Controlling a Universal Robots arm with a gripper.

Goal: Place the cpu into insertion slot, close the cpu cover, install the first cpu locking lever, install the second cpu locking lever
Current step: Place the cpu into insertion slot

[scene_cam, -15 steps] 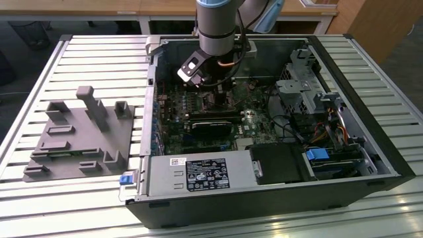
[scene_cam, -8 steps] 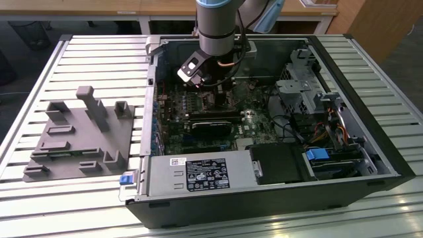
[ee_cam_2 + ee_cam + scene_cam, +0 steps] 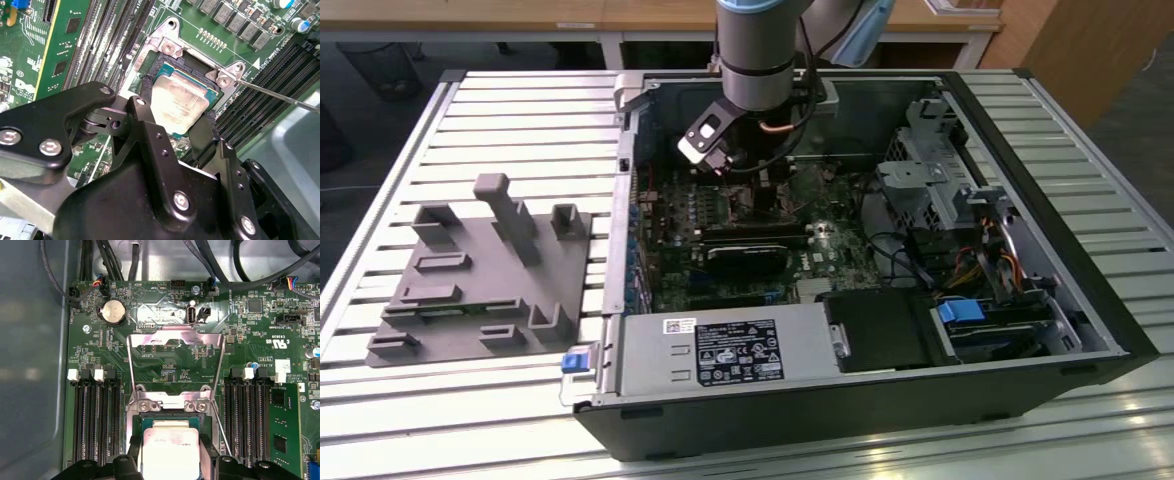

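The cpu [image 3: 170, 447], a silvery square chip, lies in the insertion slot [image 3: 187, 64] on the green motherboard. My gripper [image 3: 172, 466] reaches down into the open computer case [image 3: 1067, 300] in the exterior view. Its black fingers [image 3: 142, 112] press against two opposite edges of the cpu [image 3: 180, 102], shut on it. The cpu cover [image 3: 150, 337], a silvery frame with a window, stands swung open beyond the slot. A thin metal locking lever [image 3: 280, 96] sticks out free beside the slot, and also appears in the first wrist view [image 3: 222, 432].
Black memory slots [image 3: 97, 425] flank the socket on both sides, with a green card [image 3: 285, 430] beyond one set. A coin battery [image 3: 112, 311] and cables lie past the cover. A grey parts fixture [image 3: 480, 270] sits on the exterior view's left. The power supply [image 3: 720, 350] fills the case's near side.
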